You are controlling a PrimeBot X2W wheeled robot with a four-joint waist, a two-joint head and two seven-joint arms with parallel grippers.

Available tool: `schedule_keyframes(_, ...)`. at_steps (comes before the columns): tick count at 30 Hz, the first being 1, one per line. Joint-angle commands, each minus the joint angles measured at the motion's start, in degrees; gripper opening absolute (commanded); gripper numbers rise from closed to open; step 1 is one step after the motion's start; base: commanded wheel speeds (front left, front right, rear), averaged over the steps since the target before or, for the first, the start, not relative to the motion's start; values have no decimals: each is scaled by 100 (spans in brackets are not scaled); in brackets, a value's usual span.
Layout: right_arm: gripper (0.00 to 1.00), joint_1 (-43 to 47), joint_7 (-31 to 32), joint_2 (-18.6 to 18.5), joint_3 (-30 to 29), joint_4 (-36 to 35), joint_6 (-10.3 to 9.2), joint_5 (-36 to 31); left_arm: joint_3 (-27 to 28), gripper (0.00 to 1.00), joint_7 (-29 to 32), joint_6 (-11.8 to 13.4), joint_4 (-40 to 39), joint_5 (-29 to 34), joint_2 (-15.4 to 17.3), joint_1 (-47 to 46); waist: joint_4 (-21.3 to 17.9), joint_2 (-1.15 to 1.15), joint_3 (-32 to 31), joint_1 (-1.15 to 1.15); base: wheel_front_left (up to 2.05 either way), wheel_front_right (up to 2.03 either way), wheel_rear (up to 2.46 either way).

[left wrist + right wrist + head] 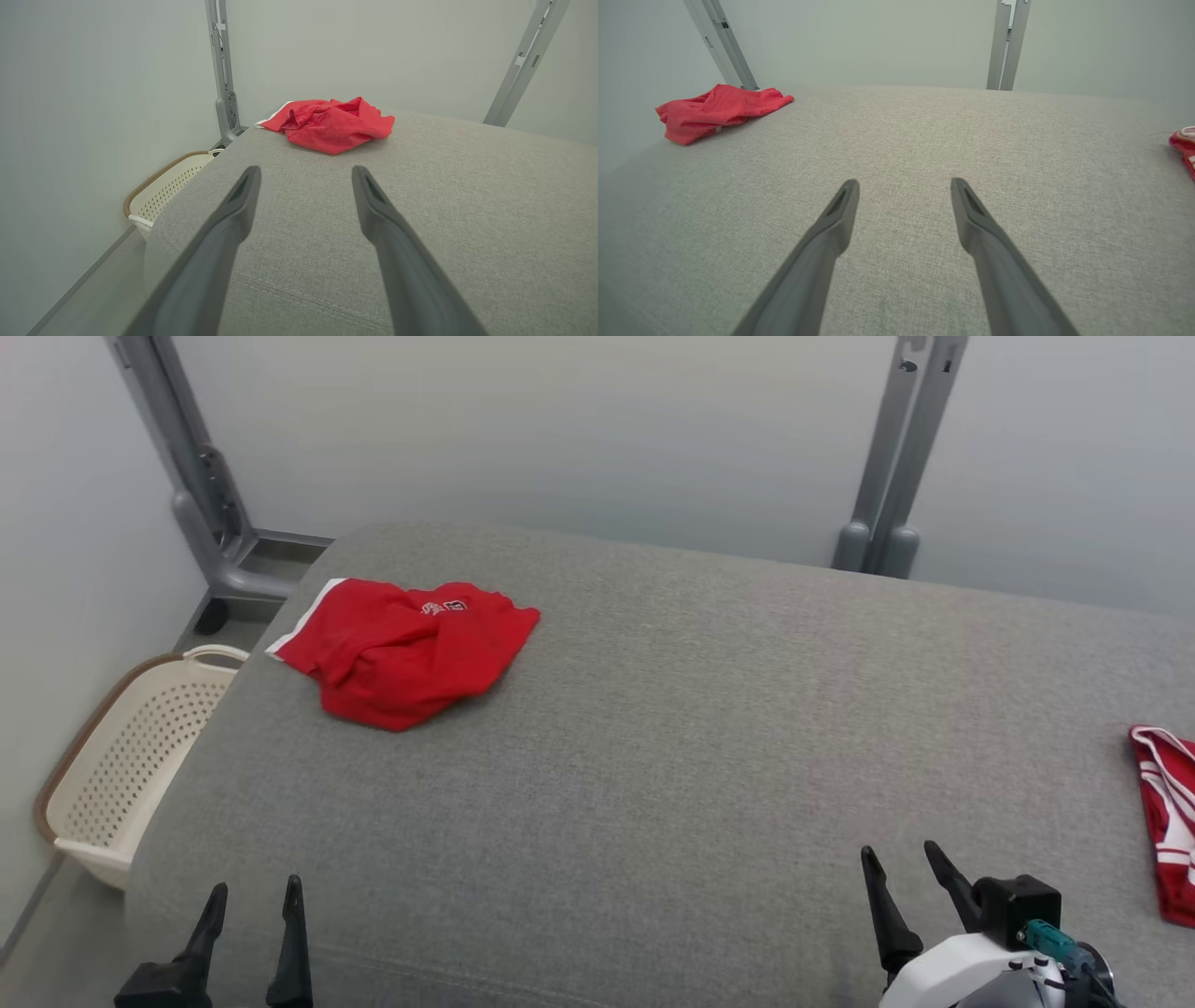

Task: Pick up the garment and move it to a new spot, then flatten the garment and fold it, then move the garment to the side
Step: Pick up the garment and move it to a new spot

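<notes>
A crumpled red garment (401,649) with a white hem lies bunched at the far left of the grey padded table (653,756). It also appears ahead of the left fingers, the garment (331,123) sitting well beyond their tips, and far to the left as the garment (717,109) in the right wrist view. My left gripper (257,891) hovers at the table's near left edge, open and holding nothing. Near the front right, my right gripper (901,859) is open too, over bare fabric. In the wrist views the left gripper (306,172) and the right gripper (903,184) have their jaws spread wide.
A cream perforated laundry basket (131,756) stands on the floor left of the table. A second red garment with white stripes (1167,821) lies at the table's right edge. Grey frame posts (896,457) rise behind the table against the pale wall.
</notes>
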Motion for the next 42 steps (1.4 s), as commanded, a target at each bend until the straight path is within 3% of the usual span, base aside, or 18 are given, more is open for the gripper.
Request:
schedule_keyframes(1, 100, 22, -36, -7, 50, 11, -8, 54, 27, 100, 0, 16, -17, 37, 51, 96, 426, 0, -46, 0, 0, 0, 0)
schedule_keyframes(10, 100, -76, -86, -12, 314, 76, -8, 271, 147, 100, 3, 87, -54, -53, 146, 222, 878, 0, -80, 0, 0, 0, 0)
schedule_keyframes(20, 100, -119, -111, -12, 450, 99, -8, 270, 183, 100, 6, 147, -91, -132, 174, 317, 921, 0, -92, 0, 0, 0, 0)
schedule_keyframes(31, 100, -142, 18, -11, 698, -178, -8, 97, -56, 100, 311, 24, 178, -209, 153, -162, 535, 0, 52, 0, 0, 0, 0)
schedule_keyframes(37, 100, -220, 251, -10, 918, -505, -8, -71, -242, 100, 914, 4, 616, -195, 206, -954, 216, 0, 278, 0, 0, 0, 0)
schedule_keyframes(42, 100, -383, 569, -12, 1320, -982, -8, -246, -448, 100, 1449, -186, 1345, -281, 351, -2068, -217, 0, 713, 0, 0, 0, 0)
